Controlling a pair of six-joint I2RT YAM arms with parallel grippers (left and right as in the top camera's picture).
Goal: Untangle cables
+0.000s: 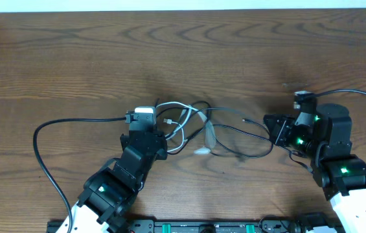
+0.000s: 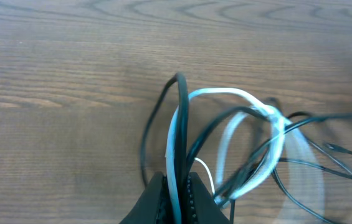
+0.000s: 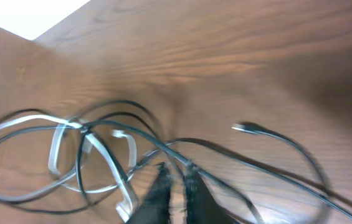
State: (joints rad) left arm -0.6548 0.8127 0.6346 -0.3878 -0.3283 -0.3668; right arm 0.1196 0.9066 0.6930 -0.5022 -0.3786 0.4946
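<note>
Matt wood-grain table (image 1: pixel 72 58); smooth cables (image 1: pixel 184 115) (black and white, slightly glossy plastic sheaths).

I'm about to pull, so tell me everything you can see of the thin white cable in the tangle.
The thin white cable looks like smooth, glossy plastic cord, bent into loops over the brown wooden table near its middle. One stretch runs between the left gripper's closed jaws, beside a black strand. Thin black cables thread through its loops. One end shows a small white plug.
</note>
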